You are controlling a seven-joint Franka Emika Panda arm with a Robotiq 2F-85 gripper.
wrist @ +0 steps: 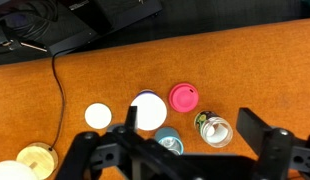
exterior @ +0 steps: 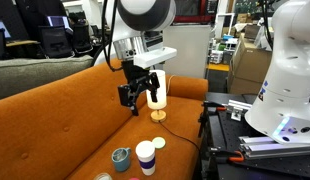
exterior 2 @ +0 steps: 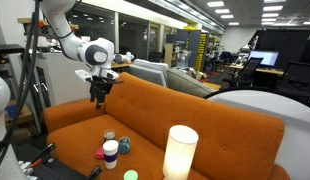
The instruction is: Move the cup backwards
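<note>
Holds the gripper (exterior: 136, 103) high above the seat of the orange sofa (exterior: 55, 115), jaws spread wide and clamped on nothing. Places the cup (exterior: 146, 157) upright on the seat cushion well below and somewhat forward of the gripper, near the seat's front edge, just beside the teal mug (exterior: 121, 157) and apart from the lamp (exterior 2: 180, 152). Looks straight down in the wrist view: shows the cup's round white top near mid-picture, just ahead of the gap between the fingers (wrist: 83, 158), with the mug touching or nearly touching it and a pink lid (wrist: 184, 97) close by. Points, in all likelihood, to a near-vertical descent, since the cup's long axis runs upright, in line with the approach. Probably needs a small shift first to centre the jaws on the cup and not the mug. Risks nudging the mug in so tight a cluster.
</note>
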